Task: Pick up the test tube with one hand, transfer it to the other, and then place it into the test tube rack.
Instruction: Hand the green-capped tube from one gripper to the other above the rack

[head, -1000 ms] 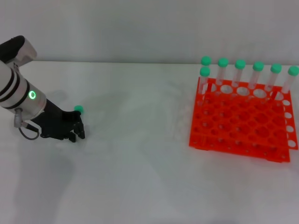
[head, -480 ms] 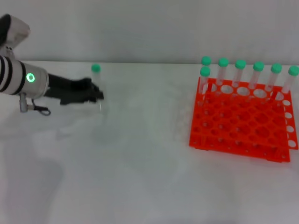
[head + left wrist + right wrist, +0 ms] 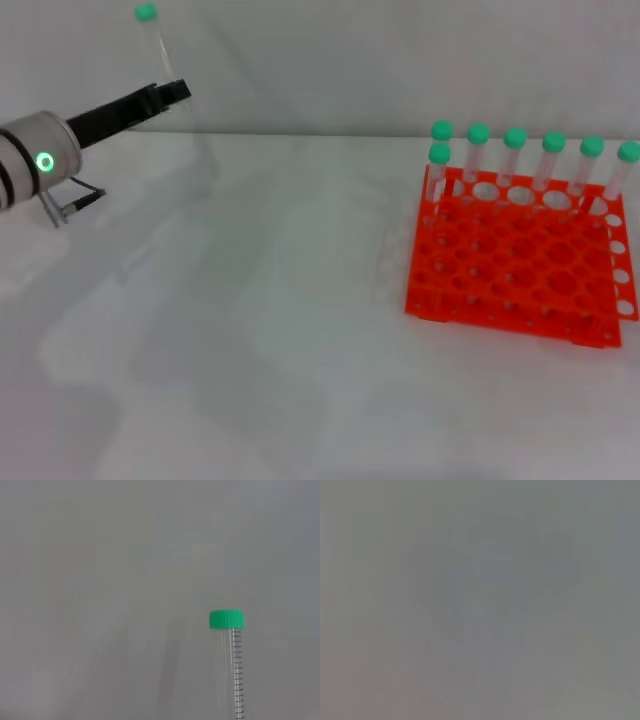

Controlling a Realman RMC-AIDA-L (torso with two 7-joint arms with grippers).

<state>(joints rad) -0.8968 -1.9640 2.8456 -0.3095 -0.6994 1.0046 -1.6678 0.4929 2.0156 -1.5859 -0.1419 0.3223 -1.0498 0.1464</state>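
Observation:
My left gripper (image 3: 172, 92), black with a green-ringed silver wrist, is raised high at the far left and shut on the test tube (image 3: 153, 45). The tube stands upright, green cap up, well above the table. In the left wrist view the tube (image 3: 233, 675) rises against a plain grey background, its green cap on top. The orange test tube rack (image 3: 520, 260) stands on the table at the right. The right gripper with the white label is out of view; the right wrist view shows only grey.
Several green-capped tubes (image 3: 514, 160) stand in the rack's back row, with one more at its left end. The white table (image 3: 280, 330) stretches between my left arm and the rack.
My left gripper has lifted the tube off the table, up and toward the back, and the tube now stands upright. The rack has not moved.

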